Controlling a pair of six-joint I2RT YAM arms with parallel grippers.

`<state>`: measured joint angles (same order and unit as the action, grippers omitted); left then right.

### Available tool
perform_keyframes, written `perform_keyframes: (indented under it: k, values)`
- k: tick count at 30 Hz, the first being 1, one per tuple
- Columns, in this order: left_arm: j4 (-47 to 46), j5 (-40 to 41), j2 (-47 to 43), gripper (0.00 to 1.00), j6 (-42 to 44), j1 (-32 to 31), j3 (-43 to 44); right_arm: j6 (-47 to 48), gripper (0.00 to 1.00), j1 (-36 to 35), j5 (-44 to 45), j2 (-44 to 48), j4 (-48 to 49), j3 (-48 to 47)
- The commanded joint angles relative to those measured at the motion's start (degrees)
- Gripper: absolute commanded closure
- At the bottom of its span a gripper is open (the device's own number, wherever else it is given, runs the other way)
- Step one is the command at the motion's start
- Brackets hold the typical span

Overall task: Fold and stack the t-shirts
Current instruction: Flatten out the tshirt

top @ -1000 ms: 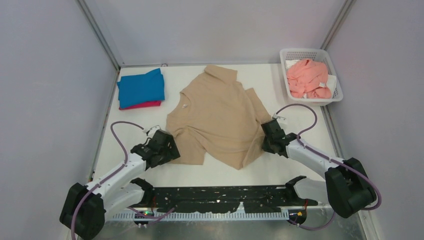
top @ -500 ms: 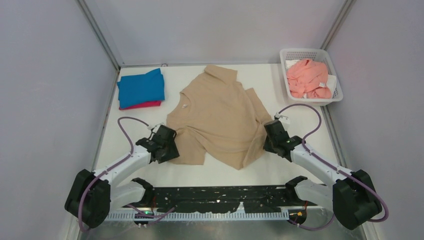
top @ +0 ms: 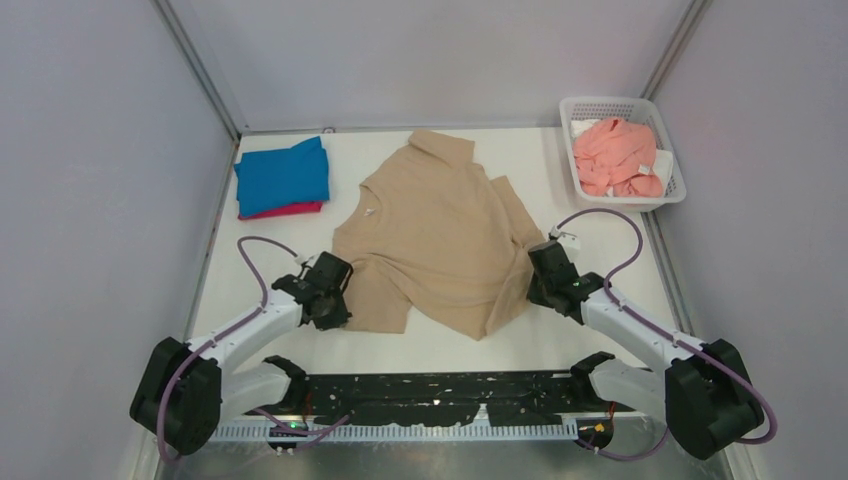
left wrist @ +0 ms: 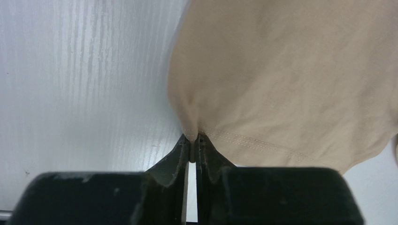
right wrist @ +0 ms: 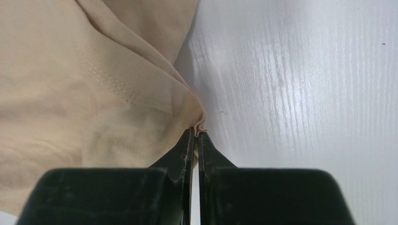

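At the far left corner of the table [top: 440,345] lies a folded blue t-shirt [top: 283,175], stacked on a magenta-red t-shirt [top: 290,210] whose edge shows along the near side.

Nearer the arms, the left gripper [top: 335,300] is low over the surface at the near left edge of the tan-beige t-shirt [top: 440,235]. In the left wrist view its jaws are pressed together on a small fold of the hem, with the cloth puckered at the tips [left wrist: 193,140].

The tan-beige t-shirt is spread across the middle of the table, slightly askew and wrinkled near its near edge, its collar toward the left.

At the shirt's right edge, the right gripper [top: 535,285] pinches the cloth. The right wrist view shows the jaws closed on a bunched bit of hem [right wrist: 195,136].

In the far right corner stands a white mesh basket [top: 620,105] with a crumpled salmon pink t-shirt [top: 618,155] inside it.
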<state>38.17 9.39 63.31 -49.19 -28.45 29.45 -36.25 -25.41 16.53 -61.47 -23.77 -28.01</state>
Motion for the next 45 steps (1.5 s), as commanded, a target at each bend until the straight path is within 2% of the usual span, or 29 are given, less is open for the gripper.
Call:
perform_keyframes:
  k: [1, 7, 11, 16, 20, 23, 28, 31, 36, 40, 42, 45]
  values:
    - [-4.67, -1.35, 3.07, 1.00, -0.60, -0.14, -2.89, 0.51, 0.95, -0.20, 2.15, 2.20, 0.53, 0.29]
    - [-1.62, 2.84, -2.91, 1.00, 1.02, -0.19, 1.04, 1.88, 0.95, -0.26, 6.08, 7.87, -5.72, -3.17]
    - [1.17, 10.42, -12.44, 1.00, 3.06, -0.20, 8.42, 2.67, 0.95, -0.21, 9.84, 13.38, -9.42, -8.70]
    - [-1.68, 15.91, -24.31, 1.00, 7.73, -0.21, 17.29, 4.76, 0.95, -0.28, 9.88, 18.73, -8.60, -16.74]
    - [-1.40, 20.62, -28.65, 1.00, 12.59, -0.21, 27.15, 6.39, 0.94, -0.31, 11.66, 21.53, -8.18, -26.96]
    - [-2.63, 20.07, -30.27, 1.00, 17.78, -0.21, 34.43, 7.81, 0.95, -0.26, 11.18, 22.96, -8.19, -33.02]
    - [-2.40, 18.24, -30.11, 1.00, 23.76, -0.21, 48.61, 10.13, 0.95, -0.26, 3.25, 22.38, -6.90, -44.19]
    - [-5.02, 10.28, -29.44, 1.00, 27.27, -0.18, 56.49, 11.29, 0.95, -0.32, -1.88, 21.10, -7.84, -50.69]
    - [4.01, 5.61, -22.02, 1.00, 33.87, -0.18, 79.07, 12.42, 0.94, -0.25, -9.00, 19.83, -9.21, -62.99]
    - [11.45, 1.10, -15.54, 1.00, 36.08, -0.21, 95.86, 13.85, 0.95, -0.24, -10.71, 18.32, -12.25, -72.06]
    - [11.89, -2.20, -13.91, 1.00, 36.25, -0.21, 99.91, 14.81, 0.94, -0.24, -11.55, 17.31, -13.69, -75.51]
    - [9.77, -3.33, -13.07, 1.00, 36.22, -0.21, 100.50, 15.47, 0.95, -0.26, -11.56, 16.15, -14.52, -78.50]
